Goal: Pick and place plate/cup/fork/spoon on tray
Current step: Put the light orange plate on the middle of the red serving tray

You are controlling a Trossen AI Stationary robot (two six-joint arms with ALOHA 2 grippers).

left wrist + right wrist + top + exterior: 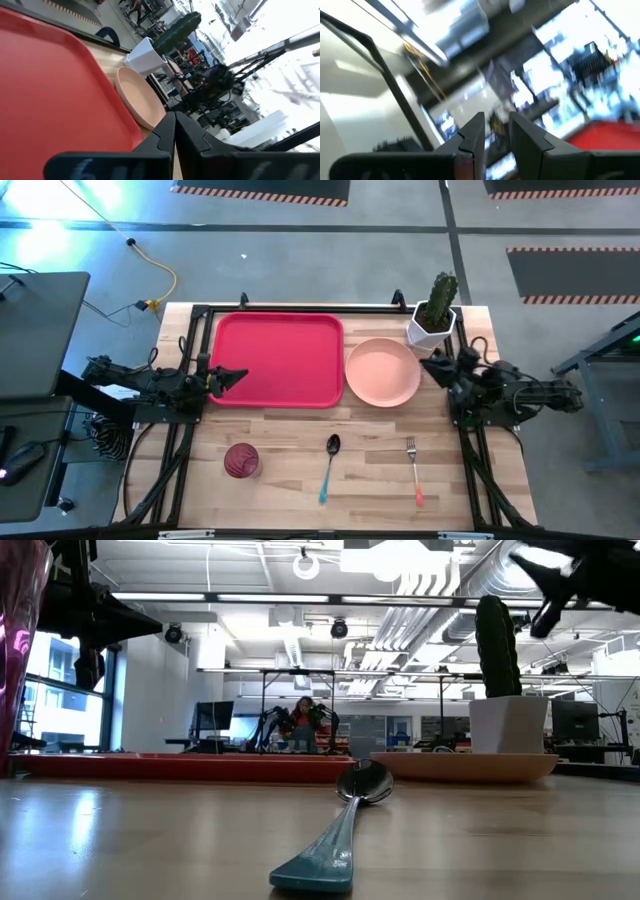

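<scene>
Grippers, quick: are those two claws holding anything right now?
Left gripper: shut, empty, over the tray's left edge.
Right gripper: nearly shut, empty, by the plate's right rim.

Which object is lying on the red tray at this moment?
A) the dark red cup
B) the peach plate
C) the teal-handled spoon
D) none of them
D: in the high view the tray holds nothing, the plate sits on the table beside its right edge, and the cup, spoon and fork lie on the wood nearer the front.
</scene>
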